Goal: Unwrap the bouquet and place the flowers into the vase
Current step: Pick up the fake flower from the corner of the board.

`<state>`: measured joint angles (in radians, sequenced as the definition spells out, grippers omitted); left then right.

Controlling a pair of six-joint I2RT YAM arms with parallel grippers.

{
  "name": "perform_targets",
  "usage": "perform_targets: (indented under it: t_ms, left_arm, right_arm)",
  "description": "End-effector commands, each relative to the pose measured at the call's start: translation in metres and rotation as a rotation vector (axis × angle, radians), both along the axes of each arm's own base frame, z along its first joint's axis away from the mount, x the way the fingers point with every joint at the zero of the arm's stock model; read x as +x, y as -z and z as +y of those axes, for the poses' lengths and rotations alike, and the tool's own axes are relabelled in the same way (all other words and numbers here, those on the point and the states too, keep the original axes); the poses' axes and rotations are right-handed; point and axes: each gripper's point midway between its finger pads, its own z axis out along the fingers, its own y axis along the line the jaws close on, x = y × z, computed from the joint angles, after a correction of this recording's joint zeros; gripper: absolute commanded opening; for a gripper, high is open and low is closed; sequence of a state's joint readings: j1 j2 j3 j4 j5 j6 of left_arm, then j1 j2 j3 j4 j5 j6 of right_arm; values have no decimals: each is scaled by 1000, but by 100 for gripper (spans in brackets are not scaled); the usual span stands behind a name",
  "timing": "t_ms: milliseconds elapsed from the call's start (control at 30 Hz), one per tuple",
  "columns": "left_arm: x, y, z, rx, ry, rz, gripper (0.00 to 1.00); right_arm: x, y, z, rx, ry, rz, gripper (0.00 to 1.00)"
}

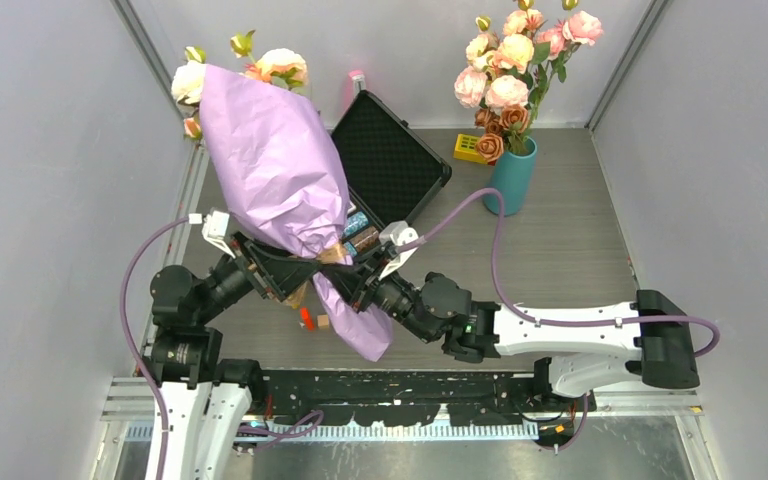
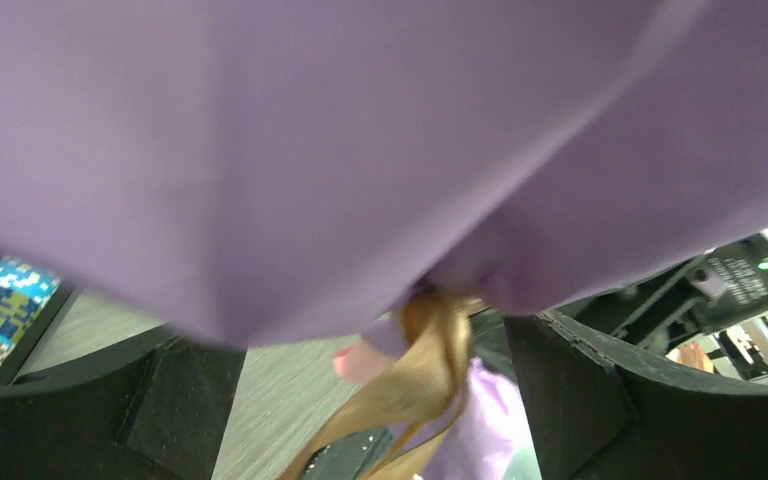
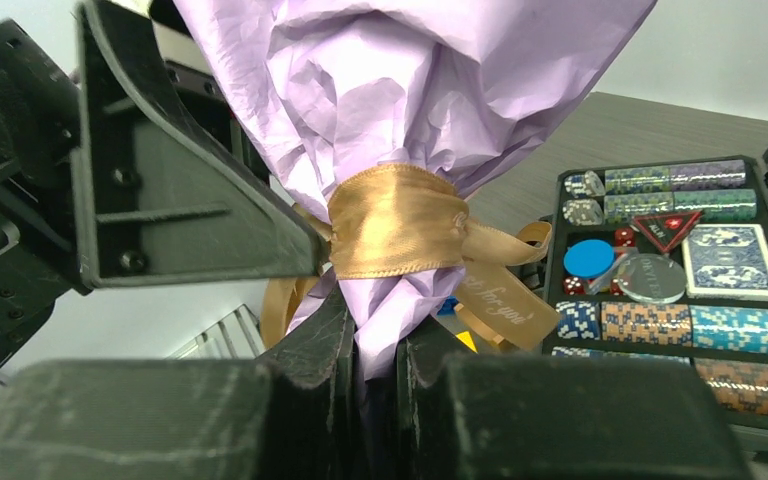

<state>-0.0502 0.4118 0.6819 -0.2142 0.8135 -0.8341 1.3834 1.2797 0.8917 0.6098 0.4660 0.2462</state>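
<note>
The top camera looks down on the counter (image 1: 580, 240). Both wrist cameras sit close against the bouquet (image 3: 410, 100), sharing its ribbon (image 3: 395, 220).

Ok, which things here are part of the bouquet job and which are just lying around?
Job: bouquet, its tan ribbon, its small roses, teal vase, right tool shut on the bouquet below the ribbon, left tool open at the ribbon.
Lying about: open poker chip case, yellow block, small red piece, big rose bunch standing in the vase.
</note>
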Motion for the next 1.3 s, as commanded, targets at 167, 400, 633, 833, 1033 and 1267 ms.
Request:
perform_targets:
  t_ms: [167,400,633,833,1033,1267]
  left_arm:
    - [-12,-32,-1,-102,9,-124,100]
    - [-4,-34,3,-192,-31,-113,84]
    - [1,-23,3,-219,-34,-64,83]
    - [4,-17,4,-243,-40,-37,63]
    - [8,-14,5,-251,-54,-25,35]
    - [13,-7,4,-231,-58,5,11]
  right_arm:
    - [-5,-34,16,133,-45,-3,0]
    - [-4,-30,21,131,-46,7,0]
    - [1,-19,41,90,-35,1,0]
    - [4,-11,51,56,-19,-9,0]
    - [5,-5,51,37,-7,-9,0]
    - [5,1,45,14,0,-10,12]
